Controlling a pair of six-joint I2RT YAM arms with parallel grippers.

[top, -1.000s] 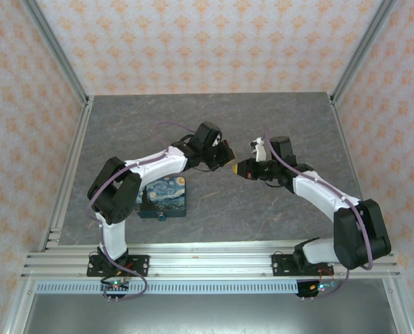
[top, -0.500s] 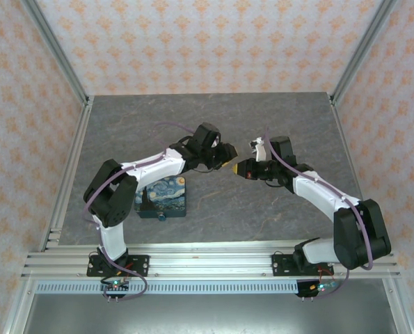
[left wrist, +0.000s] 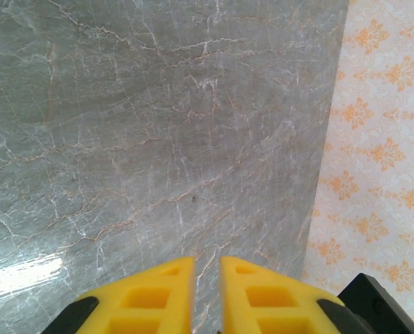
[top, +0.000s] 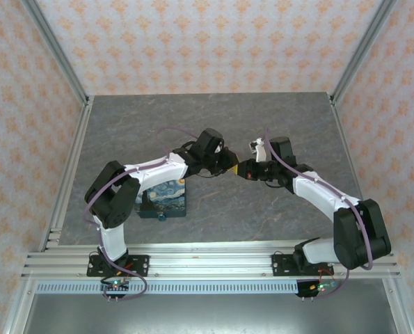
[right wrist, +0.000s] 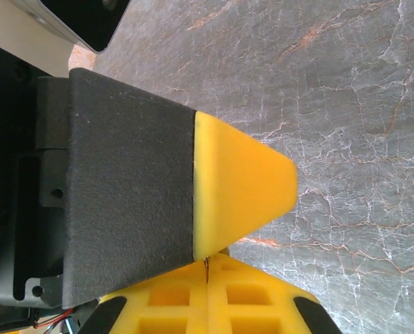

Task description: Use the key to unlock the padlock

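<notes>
One tiny teal-blue padlock, the task's item: lower left of the overhead view, against the near edge of the starry-night painted box. It is too small to tell how its shackle stands.

One box, blue and yellow, flat on the grey marbled bench, its left part hidden behind the left arm.

Two hands, well apart from the padlock, up and to the right of it near the middle of the frame, their tips meeting.
- Left hand: in its own wrist view the yellow fingers are parted by a narrow slit. Bare bench shows through the slit and nothing is gripped.
- Right hand: yellow fingers pressed together at the bottom of its wrist view. A thin dark sliver sits at the seam, too small to name.
- One black, yellow-tipped finger of the left hand crosses just above the right hand's tips; whether it touches them cannot be told.

Orange-patterned walls on three sides. One aluminium rail along the bottom, carrying both arm bases.
</notes>
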